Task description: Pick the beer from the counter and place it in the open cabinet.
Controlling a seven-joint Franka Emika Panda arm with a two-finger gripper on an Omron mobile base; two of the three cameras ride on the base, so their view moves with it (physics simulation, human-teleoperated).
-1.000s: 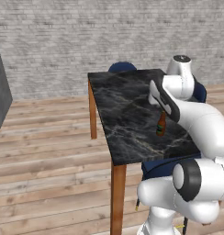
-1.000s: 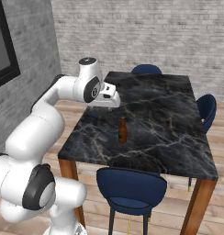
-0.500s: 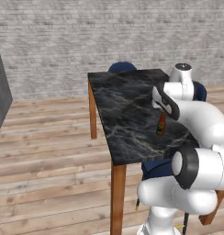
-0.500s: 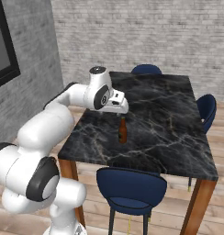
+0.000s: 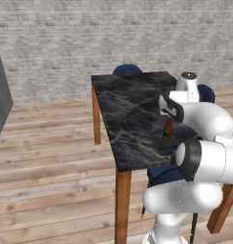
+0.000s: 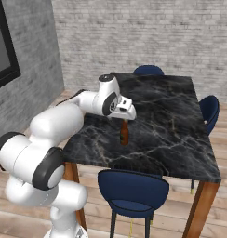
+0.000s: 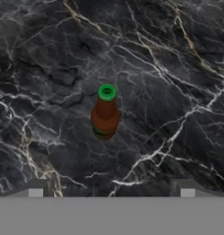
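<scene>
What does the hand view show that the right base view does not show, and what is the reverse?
The hand view alone shows the beer's green cap from above, with the two finger tips wide apart, well short of the bottle. The right base view alone shows the white arm, three blue chairs, the brick wall and the counter's wooden legs. Both show the beer upright on the black marble counter, untouched.

Black white-veined marble slab worktop on slim reddish-brown wooden legs, standing on pale plank floor. On it: one small dark brown glass beer bottle w/ green cap, upright, towards the robot-side edge, marble bare around it.
</scene>
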